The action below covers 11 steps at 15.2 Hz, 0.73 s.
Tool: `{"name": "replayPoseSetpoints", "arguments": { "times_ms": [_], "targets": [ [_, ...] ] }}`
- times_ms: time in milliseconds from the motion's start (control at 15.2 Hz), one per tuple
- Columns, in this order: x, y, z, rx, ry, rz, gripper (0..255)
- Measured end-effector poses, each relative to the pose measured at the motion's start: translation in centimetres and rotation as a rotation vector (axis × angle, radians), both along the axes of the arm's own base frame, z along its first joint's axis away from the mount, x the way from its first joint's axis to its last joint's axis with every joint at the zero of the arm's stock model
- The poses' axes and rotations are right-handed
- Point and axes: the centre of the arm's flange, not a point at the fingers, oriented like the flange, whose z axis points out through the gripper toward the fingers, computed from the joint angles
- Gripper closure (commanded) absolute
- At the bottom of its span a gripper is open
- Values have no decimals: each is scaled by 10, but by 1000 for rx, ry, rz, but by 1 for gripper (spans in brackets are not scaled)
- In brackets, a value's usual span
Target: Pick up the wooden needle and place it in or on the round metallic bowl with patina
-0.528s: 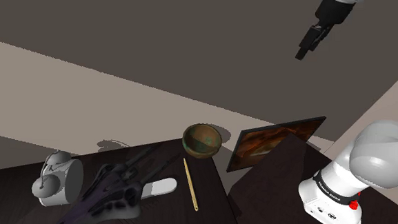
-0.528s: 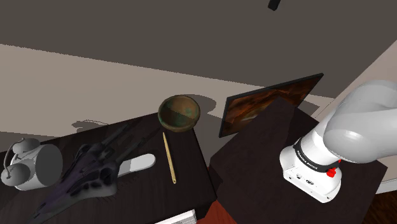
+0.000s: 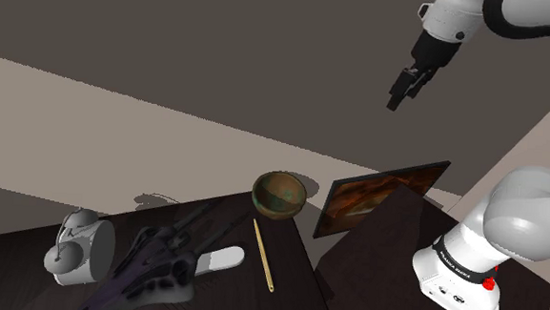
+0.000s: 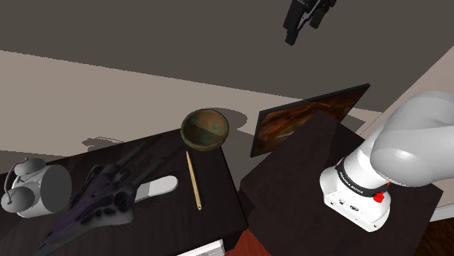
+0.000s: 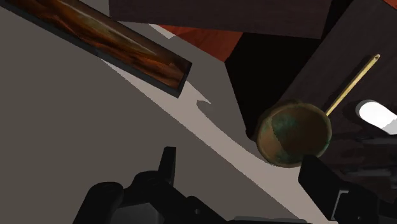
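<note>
No brand or label can be read. The black band [image 3: 454, 263] around the arm's white base carries small lettering that cannot be made out, with a red button beside it.

The hand [image 3: 403, 88] hangs high in the air, well above the table [image 3: 298, 258] and apart from everything on it. In the wrist view its two black fingers [image 5: 167, 167] stand spread apart with nothing between them.

The wooden needle [image 3: 263, 255] lies flat on the dark table. One end comes right up to the bowl [image 3: 280, 194], though whether they touch cannot be told. The bowl is round and brownish with green patches inside, and it sits at the table's far edge.

A white oval thing [image 3: 219, 260] lies just beside the needle, on the side towards the shoulder view's left. Further that way are a dark spiky model [image 3: 159, 259] and a white rounded vessel [image 3: 78, 248].

A framed picture [image 3: 381, 197] in rusty browns stands tilted at the edge of the dark stand [image 3: 383, 254], near the bowl.

Beyond the table the floor is dull grey, crossed by a pale band [image 3: 94, 98]. A red-orange patch [image 4: 256, 244] shows low between the table and the stand.
</note>
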Motion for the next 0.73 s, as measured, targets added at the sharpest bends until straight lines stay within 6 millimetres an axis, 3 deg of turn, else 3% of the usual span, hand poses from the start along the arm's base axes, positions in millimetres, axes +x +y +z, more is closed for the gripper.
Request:
{"name": "replayPoseSetpoints", "arguments": {
  "times_ms": [726],
  "targets": [
    [5,85,-121,40,16,-112,0]
  ]
}}
